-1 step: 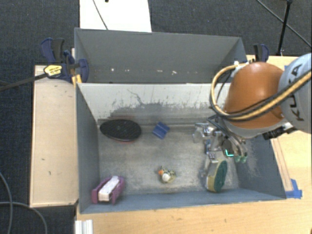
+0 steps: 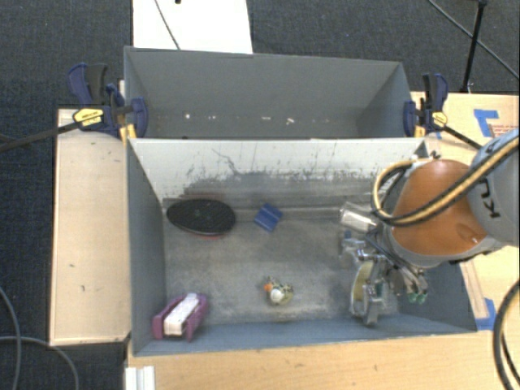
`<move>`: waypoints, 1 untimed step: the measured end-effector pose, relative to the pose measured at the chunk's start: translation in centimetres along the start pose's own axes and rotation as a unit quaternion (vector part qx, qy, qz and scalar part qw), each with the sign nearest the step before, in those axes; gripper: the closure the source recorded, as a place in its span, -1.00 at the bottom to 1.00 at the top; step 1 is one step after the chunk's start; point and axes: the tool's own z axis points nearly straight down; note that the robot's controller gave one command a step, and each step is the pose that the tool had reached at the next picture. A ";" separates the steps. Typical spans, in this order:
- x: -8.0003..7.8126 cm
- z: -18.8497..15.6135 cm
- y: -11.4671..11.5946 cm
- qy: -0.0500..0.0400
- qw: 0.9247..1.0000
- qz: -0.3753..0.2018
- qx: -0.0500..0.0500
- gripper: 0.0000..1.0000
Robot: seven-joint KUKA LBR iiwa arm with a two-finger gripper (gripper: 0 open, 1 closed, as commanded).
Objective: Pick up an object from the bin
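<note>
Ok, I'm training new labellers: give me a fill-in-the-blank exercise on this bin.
1. The small block beside the dark oval disc is ____.
2. The purple-and-white thing lies in the view's lower ____ corner of the bin.
3. The gripper hangs on the view's ____ side.
Missing: blue; left; right.

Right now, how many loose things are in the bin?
4: dark oval disc back left, blue block beside it, whitish thing front centre, purple-and-white piece front left. The arm may hide others.
</note>
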 end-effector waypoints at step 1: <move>0.6 0.5 -2.9 -0.008 0.999 -0.036 -0.001 -1.00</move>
